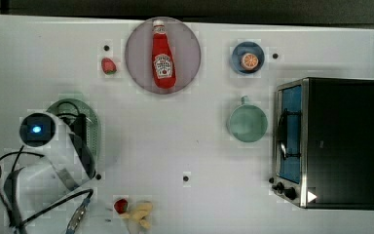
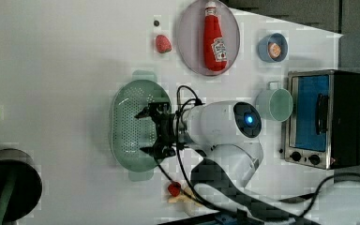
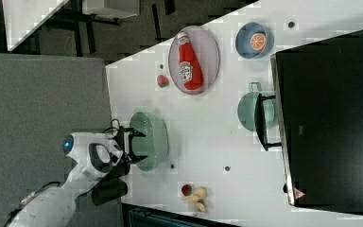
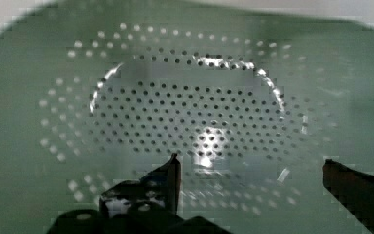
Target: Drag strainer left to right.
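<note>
White tabletop (image 1: 185, 146) with small dark holes spaced across it (image 1: 185, 178). Past its far edge in the top view runs a dark strip. Right view: grey floor (image 3: 42, 109) beside the table, dark furniture legs (image 3: 90, 21) near another white surface (image 3: 28, 16). Lighting even, with soft shadows.

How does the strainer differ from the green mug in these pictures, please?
The strainer is a large oval with small holes in its base; the mug is smaller, round and solid. The open gripper hangs over the strainer, while the mug stands alone beside the toaster oven. Both are pale green.
</note>
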### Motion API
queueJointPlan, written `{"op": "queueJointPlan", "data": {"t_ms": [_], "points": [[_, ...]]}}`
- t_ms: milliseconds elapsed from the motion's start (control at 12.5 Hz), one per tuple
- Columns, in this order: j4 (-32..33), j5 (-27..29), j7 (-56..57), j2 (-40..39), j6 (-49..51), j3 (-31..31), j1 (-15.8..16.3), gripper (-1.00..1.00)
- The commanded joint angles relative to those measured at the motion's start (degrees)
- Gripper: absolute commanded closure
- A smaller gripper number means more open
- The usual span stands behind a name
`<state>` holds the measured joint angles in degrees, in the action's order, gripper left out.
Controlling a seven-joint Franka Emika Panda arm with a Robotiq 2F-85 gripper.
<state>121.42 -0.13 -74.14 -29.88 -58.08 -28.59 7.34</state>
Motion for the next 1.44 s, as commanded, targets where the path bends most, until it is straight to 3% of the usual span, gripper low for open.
{"op": "queueJointPlan", "data": {"t_ms": [80, 320, 480, 960, 1440], "points": [[-0.45, -0.42, -2.71, -1.67, -5.22, 5.86, 5.19, -1.0], [-0.37, -0.42, -2.69, -3.24, -6.29, 11.42, 9.91, -1.0], [-0.15, -0.43, -2.52, -3.2, -6.16, 13.91, 10.75, -1.0], [2.4, -0.44, -1.78, -1.24, -5.34, 16.89, 9.52, -1.0], [8.12, -0.51, 7.08, 2.61, -5.84, 19.09, 4.56, -1.0]]}}
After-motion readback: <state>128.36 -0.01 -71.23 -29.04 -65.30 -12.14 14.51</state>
